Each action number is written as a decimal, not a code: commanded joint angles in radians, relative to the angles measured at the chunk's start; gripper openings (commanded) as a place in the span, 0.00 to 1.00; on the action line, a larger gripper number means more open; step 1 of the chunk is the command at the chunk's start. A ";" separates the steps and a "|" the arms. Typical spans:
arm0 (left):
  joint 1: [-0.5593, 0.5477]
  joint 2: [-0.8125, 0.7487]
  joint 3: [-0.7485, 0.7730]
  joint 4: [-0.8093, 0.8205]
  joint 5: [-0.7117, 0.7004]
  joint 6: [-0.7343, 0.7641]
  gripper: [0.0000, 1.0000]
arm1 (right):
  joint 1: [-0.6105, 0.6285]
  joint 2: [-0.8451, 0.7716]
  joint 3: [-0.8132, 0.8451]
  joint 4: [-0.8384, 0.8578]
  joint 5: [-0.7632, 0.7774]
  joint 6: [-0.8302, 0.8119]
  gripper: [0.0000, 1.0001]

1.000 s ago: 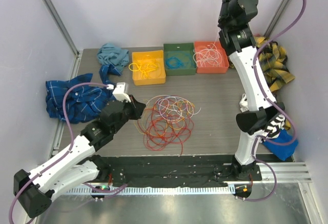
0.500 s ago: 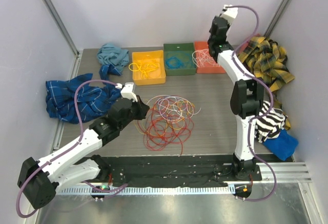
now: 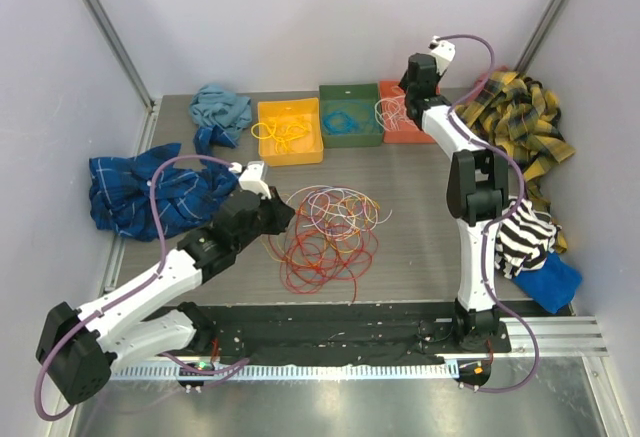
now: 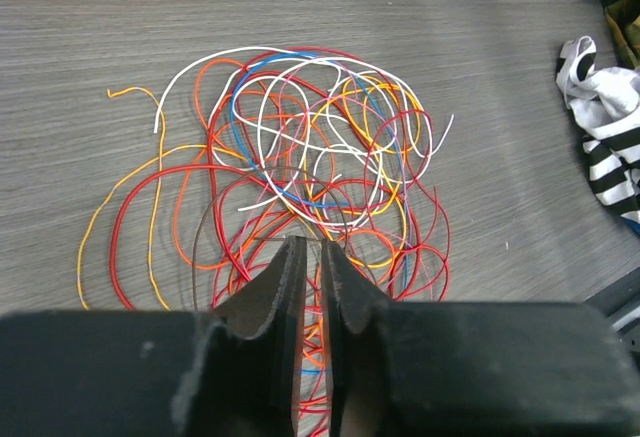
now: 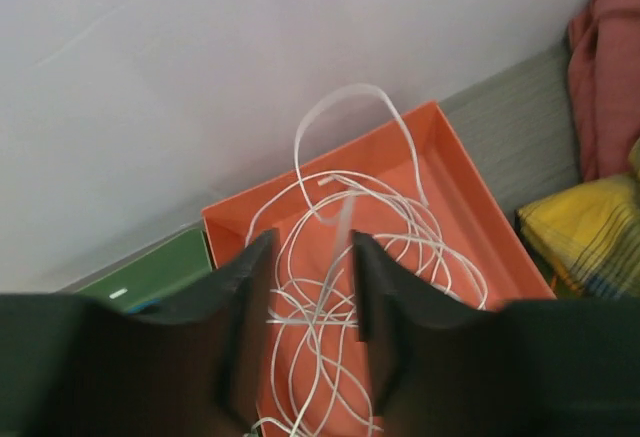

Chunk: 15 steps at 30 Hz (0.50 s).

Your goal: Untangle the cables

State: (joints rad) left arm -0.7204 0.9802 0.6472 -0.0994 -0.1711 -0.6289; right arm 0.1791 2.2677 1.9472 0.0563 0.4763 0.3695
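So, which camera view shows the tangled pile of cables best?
The left wrist view. The pile fills most of the picture there, so single red, orange, white and blue strands can be followed. The top view shows the whole pile, but small. The right wrist view misses it, showing only white cables in the orange bin.

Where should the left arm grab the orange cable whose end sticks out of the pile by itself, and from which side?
Grip the orange cable on its free tail, which in the left wrist view lies alone on bare table, up and left of the tangle. Come straight down from above, with the fingers across the strand. Closer in, it crosses other loops, so a pinch there would likely catch several.
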 commanded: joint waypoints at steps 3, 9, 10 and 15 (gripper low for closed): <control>-0.001 -0.041 0.031 0.007 0.007 -0.015 0.20 | -0.012 -0.036 0.019 -0.042 -0.047 0.062 0.68; -0.001 -0.049 0.043 -0.006 -0.001 -0.018 0.27 | -0.003 -0.193 -0.051 0.008 -0.010 0.080 0.77; -0.001 -0.052 0.052 -0.023 -0.020 -0.015 0.29 | 0.003 -0.233 -0.098 0.023 -0.004 0.077 0.79; -0.001 -0.049 0.144 -0.221 -0.181 -0.034 0.75 | 0.103 -0.541 -0.290 0.039 0.033 0.052 0.82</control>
State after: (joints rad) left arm -0.7204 0.9524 0.6930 -0.1890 -0.2104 -0.6411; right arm 0.1925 2.0441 1.7550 -0.0013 0.4599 0.4252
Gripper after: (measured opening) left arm 0.514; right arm 0.811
